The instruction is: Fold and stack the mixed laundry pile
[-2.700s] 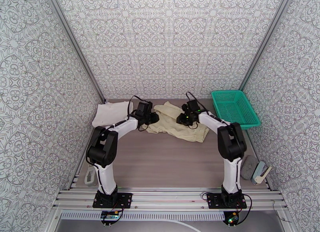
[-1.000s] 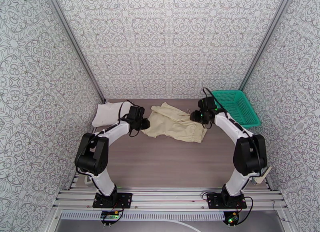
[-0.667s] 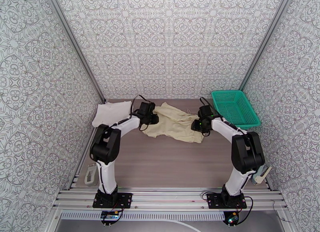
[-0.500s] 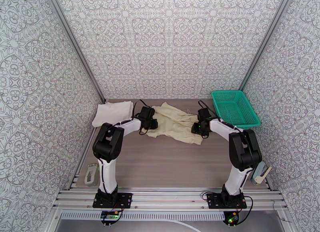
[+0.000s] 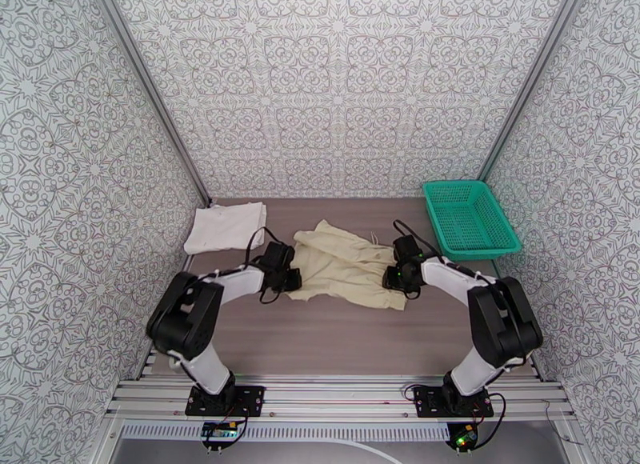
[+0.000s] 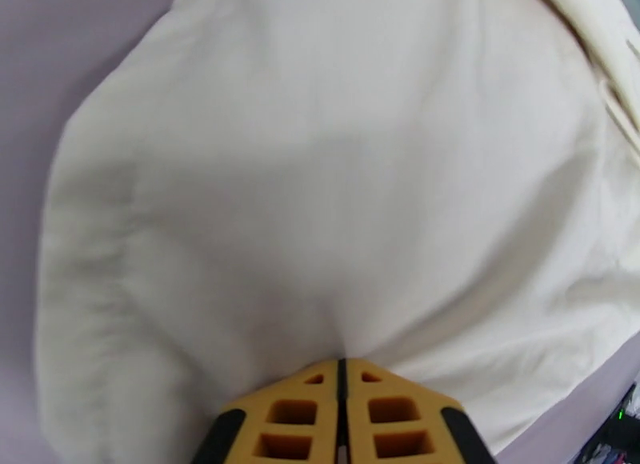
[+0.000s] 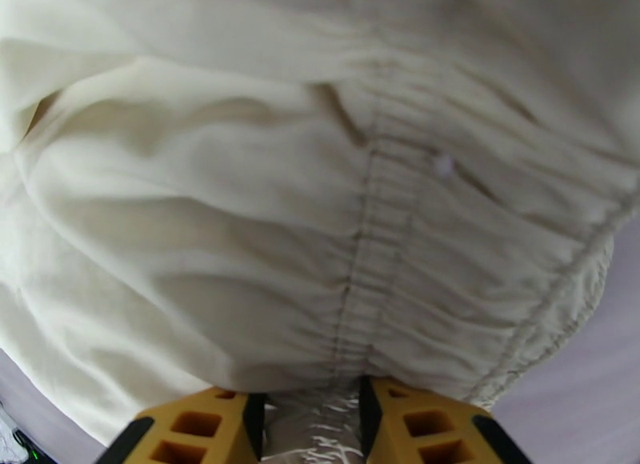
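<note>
**Left gripper [image 6: 342, 367] and right gripper [image 7: 310, 414] are each pinching the beige shorts [image 5: 344, 266]**

The beige shorts are lying spread and rumpled around the middle of the table [image 5: 320, 338], a little toward its far edge, stretched between the two arms. The left gripper is biting the cloth at the left end of the garment. In the left wrist view its yellow fingers [image 6: 292, 414] are pressing together with a fold of smooth fabric caught at their tips, and creases are fanning out from the pinch. The right gripper is holding the right end. In the right wrist view its fingers [image 7: 424, 430] are standing slightly apart with a bunch of the gathered elastic waistband clamped between them. A thin strand, possibly a drawstring end, is trailing from the far side of the shorts, though it is too small to be sure.

The white T-shirt [image 5: 226, 227] is lying folded flat in the far left corner of the table, close to the left gripper and to the left end of the shorts. A green mesh basket [image 5: 468, 218] is sitting at the far right corner, near the right arm's wrist.
</note>
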Motion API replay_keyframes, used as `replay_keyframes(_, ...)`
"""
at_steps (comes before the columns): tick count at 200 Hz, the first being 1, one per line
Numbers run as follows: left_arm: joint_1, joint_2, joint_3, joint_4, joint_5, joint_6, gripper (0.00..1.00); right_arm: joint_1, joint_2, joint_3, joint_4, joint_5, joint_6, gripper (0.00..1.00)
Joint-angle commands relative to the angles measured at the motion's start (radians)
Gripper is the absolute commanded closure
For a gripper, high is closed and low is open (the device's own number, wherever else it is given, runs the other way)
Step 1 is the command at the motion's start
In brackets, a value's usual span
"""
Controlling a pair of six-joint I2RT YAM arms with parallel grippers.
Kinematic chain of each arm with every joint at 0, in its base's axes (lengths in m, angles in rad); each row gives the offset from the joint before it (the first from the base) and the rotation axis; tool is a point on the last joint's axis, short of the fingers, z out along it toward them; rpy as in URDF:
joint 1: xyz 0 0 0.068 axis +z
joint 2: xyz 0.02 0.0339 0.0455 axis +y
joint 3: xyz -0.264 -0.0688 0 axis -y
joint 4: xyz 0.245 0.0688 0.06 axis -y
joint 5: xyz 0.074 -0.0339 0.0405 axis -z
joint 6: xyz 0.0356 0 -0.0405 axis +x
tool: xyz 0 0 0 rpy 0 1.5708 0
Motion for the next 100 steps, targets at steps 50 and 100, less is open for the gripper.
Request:
replay_keyframes(50,-0.028,-0.097,0.184,-0.15,-0.028,-0.005,0.82,0.002,-0.078,0.129,-0.156,0.009,-0.009,0.59)
replay_keyframes(100,-0.053,0.132,0.403,-0.158,-0.092,-0.086,0.7,0.001,-0.004,0.221,-0.118,-0.005,-0.008,0.59)
